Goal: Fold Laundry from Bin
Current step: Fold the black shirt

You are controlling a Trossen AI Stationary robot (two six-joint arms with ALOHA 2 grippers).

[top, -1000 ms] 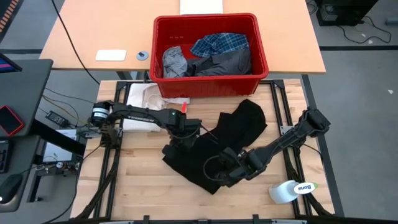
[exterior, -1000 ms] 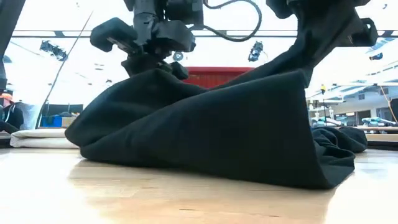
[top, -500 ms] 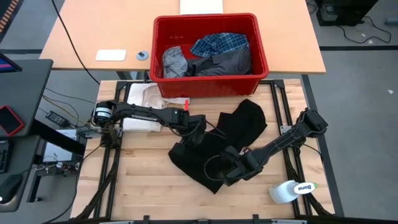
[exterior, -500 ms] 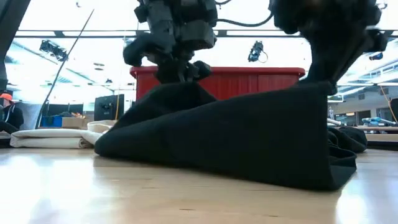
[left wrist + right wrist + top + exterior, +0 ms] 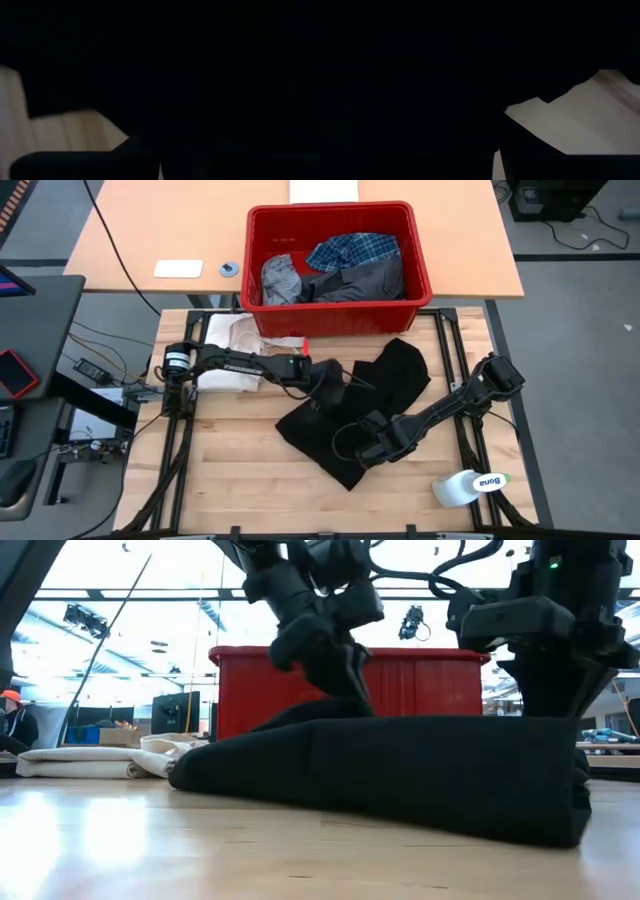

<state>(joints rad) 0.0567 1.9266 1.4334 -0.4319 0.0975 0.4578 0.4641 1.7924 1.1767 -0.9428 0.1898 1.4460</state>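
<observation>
We see the large black garment (image 5: 350, 415) lying on the wooden bench (image 5: 230, 480) just below the red bin (image 5: 338, 265), its long axis running from about 2 o'clock, where one narrow end points up toward the bin's right corner, down to about 8 o'clock, where the broader folded mass lies. In the low view it sits as a low flat mound in front of the bin. The left pincer (image 5: 328, 383) is down on the garment's upper middle, at roughly 11 o'clock from the cloth's centre; we cannot tell whether its fingers are apart or gripping the cloth. The right pincer (image 5: 368, 450) rests on the lower edge at about 5 o'clock, and we cannot tell its state either. Both wrist views are filled with black cloth. The bin still holds a light grey garment (image 5: 280, 278), a dark grey one (image 5: 362, 280) and the plaid shirt (image 5: 352, 248). A cream-white cloth (image 5: 232, 342) lies at 10 o'clock.
</observation>
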